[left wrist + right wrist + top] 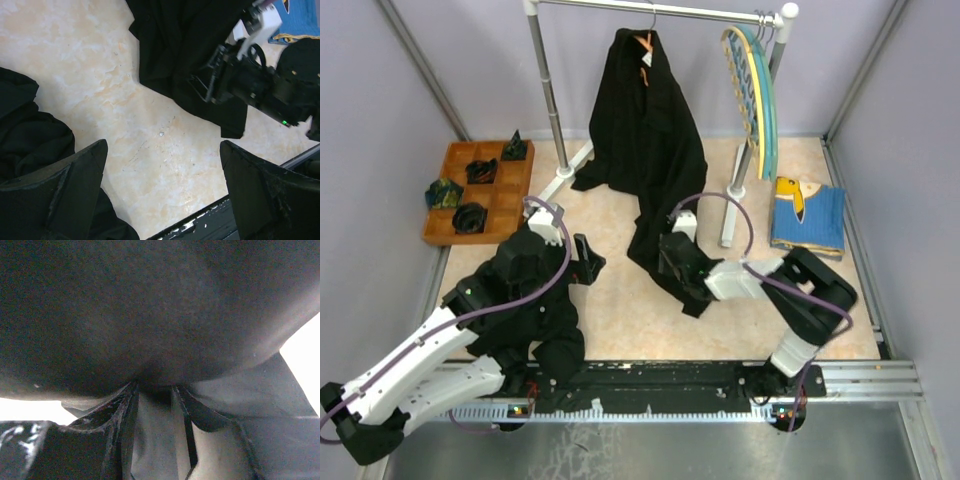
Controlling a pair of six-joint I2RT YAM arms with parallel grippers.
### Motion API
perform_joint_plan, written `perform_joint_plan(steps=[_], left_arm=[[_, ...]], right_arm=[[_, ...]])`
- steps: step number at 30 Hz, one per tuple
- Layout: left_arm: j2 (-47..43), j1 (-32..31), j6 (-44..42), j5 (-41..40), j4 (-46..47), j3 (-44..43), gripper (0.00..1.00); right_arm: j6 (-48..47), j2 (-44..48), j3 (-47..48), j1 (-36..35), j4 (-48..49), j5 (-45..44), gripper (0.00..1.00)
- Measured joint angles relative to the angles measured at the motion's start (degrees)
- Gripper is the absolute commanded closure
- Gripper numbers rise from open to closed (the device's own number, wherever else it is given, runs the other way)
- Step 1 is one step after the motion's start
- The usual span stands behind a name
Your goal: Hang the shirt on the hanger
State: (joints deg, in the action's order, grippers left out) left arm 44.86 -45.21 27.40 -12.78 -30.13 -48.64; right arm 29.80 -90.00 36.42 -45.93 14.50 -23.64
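left pincer [162, 200] spread wide, empty, above table [125, 125], right pincer [154, 388] clenched on hanging black shirt [650, 150]

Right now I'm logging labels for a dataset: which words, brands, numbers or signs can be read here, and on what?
No text can be read in any view.
The small white tag at the collar of the black shirt: too small to read.
The yellow print on the blue-and-yellow garment: no legible letters.
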Motion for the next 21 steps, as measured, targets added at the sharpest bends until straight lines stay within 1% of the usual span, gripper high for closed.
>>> perform_joint_plan(steps=[3, 6, 9, 12, 15, 18, 20, 21], left_arm=[[-0.07, 0.00, 0.02, -0.02, -0.26, 0.02, 0.01], [-0.04, 0.00, 0.11, -0.02, -0.50, 0.20, 0.01], [0.07, 0.00, 0.55, -0.02, -0.76, 0.50, 0.01], [0.13, 0.00, 1.16, -0.07, -1.11, 0.59, 0.01], [0.24, 0.00, 1.55, -0.26, -1.68, 0.59, 0.01], [1.07, 0.00, 2.29, -0.52, -2.03, 0.59, 0.01], [2.43, 0.00, 2.89, -0.57, -2.05, 0.59, 0.01], [3.45, 0.00, 3.32, -0.48, -2.08, 0.59, 0.01]], right_arm=[[1.38, -8.11, 7.37, -0.02, 3.50, -0.57, 0.61], [1.53, -16.44, 15.50, 0.09, 6.64, -1.07, 0.61], [0.83, -25.46, 26.77, 1.16, 9.92, 0.02, 0.59], [-0.15, -31.98, 38.01, 3.76, 11.74, 3.13, 0.51], [-1.53, -34.34, 46.01, 7.41, 12.79, 7.30, 0.45], [-3.15, -32.96, 47.10, 9.79, 14.25, 10.10, 0.41], [-3.82, -30.18, 43.17, 10.23, 15.63, 11.43, 0.39], [-4.09, -27.87, 38.97, 10.01, 16.81, 12.04, 0.38]])
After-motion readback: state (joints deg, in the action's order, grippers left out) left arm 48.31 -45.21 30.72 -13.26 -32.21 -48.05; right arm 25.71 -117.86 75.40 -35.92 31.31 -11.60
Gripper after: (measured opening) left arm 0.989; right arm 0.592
